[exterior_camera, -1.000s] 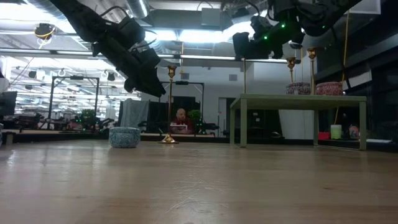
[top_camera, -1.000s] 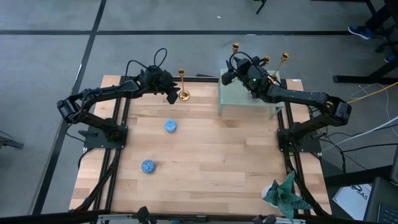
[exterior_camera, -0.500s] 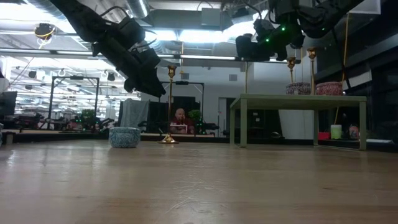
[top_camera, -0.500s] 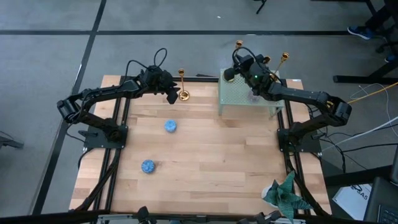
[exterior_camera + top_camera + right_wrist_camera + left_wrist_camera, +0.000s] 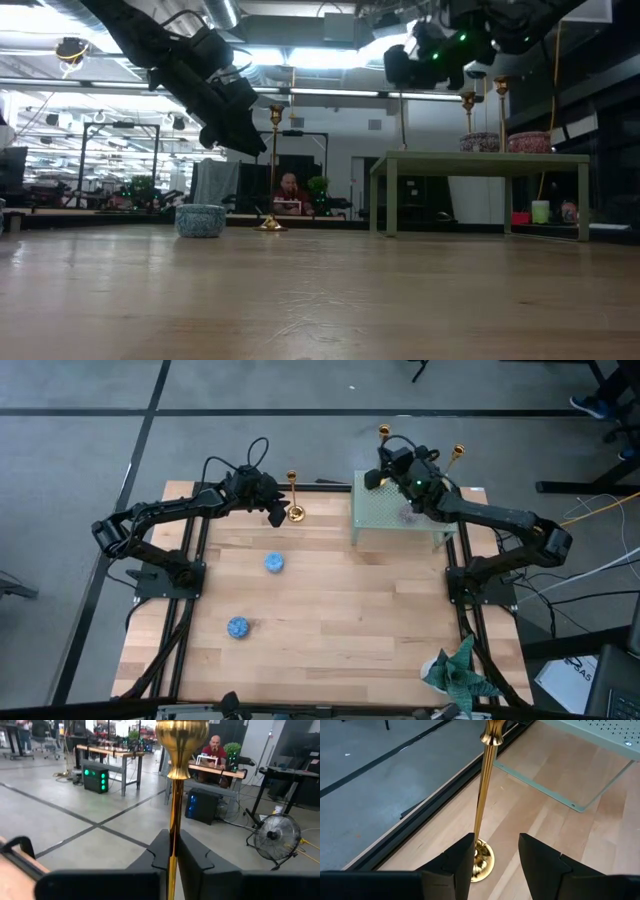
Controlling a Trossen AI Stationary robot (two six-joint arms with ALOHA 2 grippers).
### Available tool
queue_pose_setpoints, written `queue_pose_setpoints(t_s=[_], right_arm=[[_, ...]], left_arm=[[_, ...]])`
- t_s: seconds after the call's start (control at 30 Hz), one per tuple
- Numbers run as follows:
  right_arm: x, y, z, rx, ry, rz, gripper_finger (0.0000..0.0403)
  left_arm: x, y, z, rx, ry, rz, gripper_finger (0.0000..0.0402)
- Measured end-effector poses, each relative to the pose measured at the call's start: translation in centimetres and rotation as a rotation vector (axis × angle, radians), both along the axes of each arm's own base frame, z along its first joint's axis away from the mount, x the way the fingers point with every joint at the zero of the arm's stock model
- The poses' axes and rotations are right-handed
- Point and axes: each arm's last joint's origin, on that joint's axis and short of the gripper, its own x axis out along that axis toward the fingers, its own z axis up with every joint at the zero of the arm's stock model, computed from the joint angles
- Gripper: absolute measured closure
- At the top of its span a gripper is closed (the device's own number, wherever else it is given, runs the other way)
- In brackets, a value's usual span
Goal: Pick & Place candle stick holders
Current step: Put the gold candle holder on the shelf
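Observation:
One gold candle stick holder (image 5: 293, 500) stands on its round base (image 5: 481, 862) at the table's far edge. My left gripper (image 5: 277, 510) is open just to its left. In the left wrist view the stem (image 5: 482, 795) rises beyond the gap between the fingers, and I see no contact. My right gripper (image 5: 375, 475) is shut on a second holder (image 5: 384, 432) at the far left corner of the green raised platform (image 5: 395, 520). Two more holders (image 5: 467, 110) (image 5: 500, 100) stand upright on the platform to its right. My right gripper pinches the holder's thin stem (image 5: 173, 827) between its two fingers, some way below the top cup (image 5: 181, 735). The fingers come in level and lie across the stem. The holder stays upright. The platform's top hides its base, so I cannot tell whether it is lifted.
Two small blue bowls (image 5: 274, 563) (image 5: 237, 627) sit on the left half of the wooden table. A green cloth (image 5: 460, 670) lies at the near right corner. Two reddish bowls (image 5: 483, 142) (image 5: 530, 142) show at the platform's top. A person (image 5: 290, 190) sits in the room beyond.
My right gripper has moved a little toward the table's right and far edges. The holder's stem and top have gone with it and stayed upright. My left gripper and its holder have kept still.

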Motion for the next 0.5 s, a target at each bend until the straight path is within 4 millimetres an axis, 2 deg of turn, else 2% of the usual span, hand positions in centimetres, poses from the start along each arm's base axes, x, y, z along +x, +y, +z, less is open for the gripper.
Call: queue_pose_setpoints(t_s=[0.27, 0.4, 0.5], right_arm=[[-2.8, 1.7, 2.9, -0.008, -0.051, -0.004, 0.0389], [-3.7, 2.2, 3.0, 0.034, -0.047, -0.006, 0.0388], [-4.0, 2.4, 1.9, 0.062, -0.056, -0.014, 0.0388]], left_arm=[[0.0, 0.0, 0.0, 0.000, 0.000, 0.000, 0.0253], [0.0, 0.0, 0.0, 0.000, 0.000, 0.000, 0.0251], [0.0, 0.0, 0.0, 0.000, 0.000, 0.000, 0.0253]])
